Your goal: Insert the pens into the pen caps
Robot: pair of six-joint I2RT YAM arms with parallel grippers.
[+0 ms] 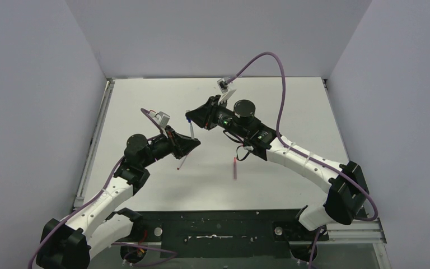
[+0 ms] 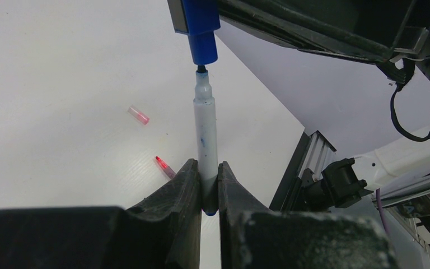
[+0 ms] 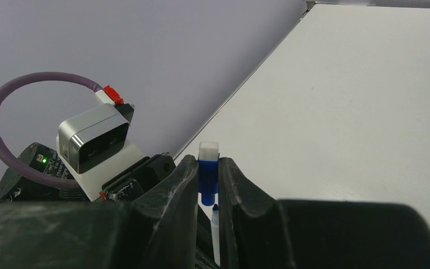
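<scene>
Thin whitish blue-tipped plastic pen (image 2: 205,129) stands pinched between the left jaws, its tip at the mouth of a stubby blue plastic cap (image 2: 204,45) pinched between the right jaws.

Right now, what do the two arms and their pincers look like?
The left arm and right arm have white links and black joints. A purple cable runs along each. The left pincer and right pincer are black, with tapered fingers. Each wrist carries a grey camera.
</scene>
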